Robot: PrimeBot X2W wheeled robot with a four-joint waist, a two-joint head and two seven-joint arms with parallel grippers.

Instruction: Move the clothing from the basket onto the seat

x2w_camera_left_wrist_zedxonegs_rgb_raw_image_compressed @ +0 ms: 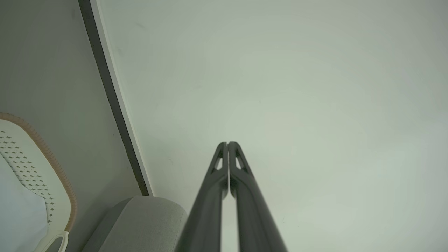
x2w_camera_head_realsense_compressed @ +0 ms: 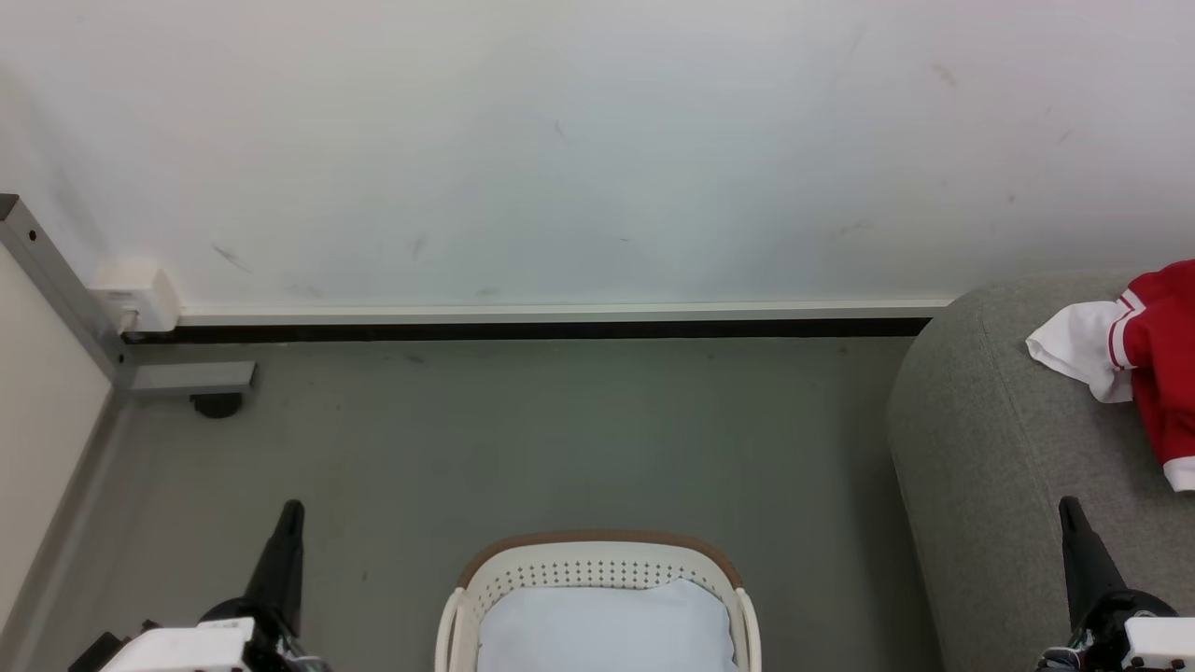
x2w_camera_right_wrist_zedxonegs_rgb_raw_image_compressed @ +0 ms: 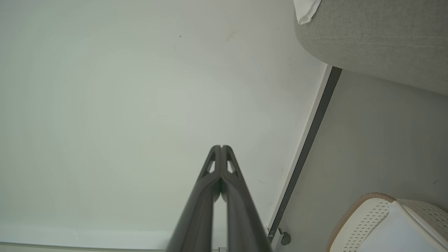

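Observation:
The red clothing (x2w_camera_head_realsense_compressed: 1162, 355) with a white sleeve lies on the grey seat (x2w_camera_head_realsense_compressed: 999, 448) at the right edge of the head view; a white sleeve tip of the clothing (x2w_camera_right_wrist_zedxonegs_rgb_raw_image_compressed: 306, 8) shows on the seat (x2w_camera_right_wrist_zedxonegs_rgb_raw_image_compressed: 378, 38) in the right wrist view. The white basket (x2w_camera_head_realsense_compressed: 597, 565) with its tan rim stands on the floor at bottom centre, holding a pale bluish-white pad (x2w_camera_head_realsense_compressed: 607, 625). My left gripper (x2w_camera_head_realsense_compressed: 291, 509) is shut and empty at the lower left, tips together (x2w_camera_left_wrist_zedxonegs_rgb_raw_image_compressed: 227, 143). My right gripper (x2w_camera_head_realsense_compressed: 1067, 504) is shut and empty over the seat's front, also seen as the right gripper (x2w_camera_right_wrist_zedxonegs_rgb_raw_image_compressed: 221, 147).
A white wall with a dark baseboard (x2w_camera_head_realsense_compressed: 541, 329) runs behind the grey floor. A grey metal frame with a caster (x2w_camera_head_realsense_compressed: 217, 403) stands at the left corner. The basket (x2w_camera_left_wrist_zedxonegs_rgb_raw_image_compressed: 35, 168) and the seat's corner (x2w_camera_left_wrist_zedxonegs_rgb_raw_image_compressed: 140, 224) show in the left wrist view.

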